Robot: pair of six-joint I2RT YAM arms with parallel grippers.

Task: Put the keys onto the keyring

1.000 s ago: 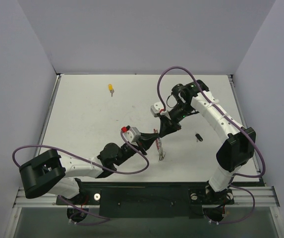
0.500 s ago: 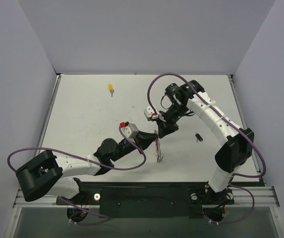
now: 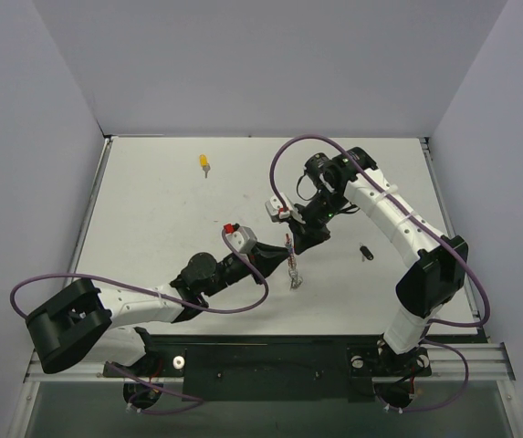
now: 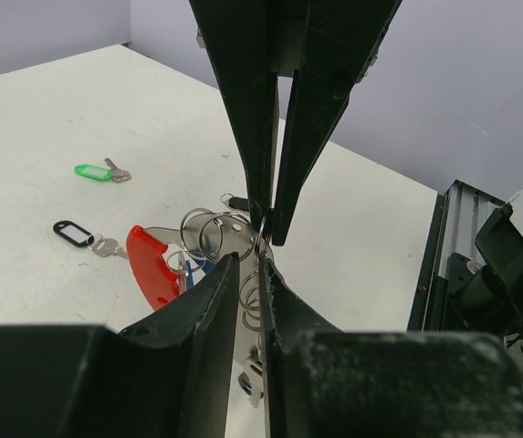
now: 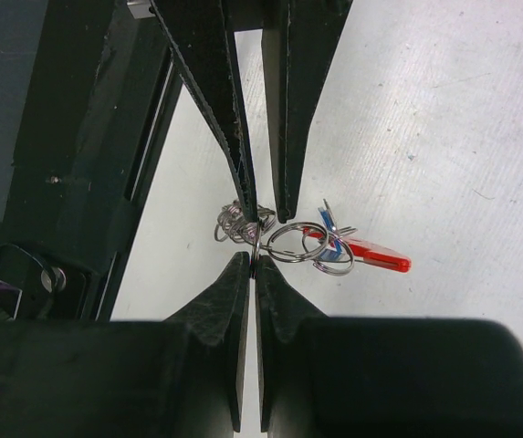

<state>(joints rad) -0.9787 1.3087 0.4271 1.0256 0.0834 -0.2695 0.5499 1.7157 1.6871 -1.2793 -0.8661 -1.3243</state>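
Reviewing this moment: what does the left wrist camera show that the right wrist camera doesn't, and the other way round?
Left wrist only: a green key and a black-rimmed tag lying on the table beyond the bunch.
Right wrist only: a dark panel with a bolt past the table's edge.
Both: the keyring, silver rings with a red piece. The left gripper and right gripper meet tip to tip at one ring, the right pinched shut on it, the left slightly parted.
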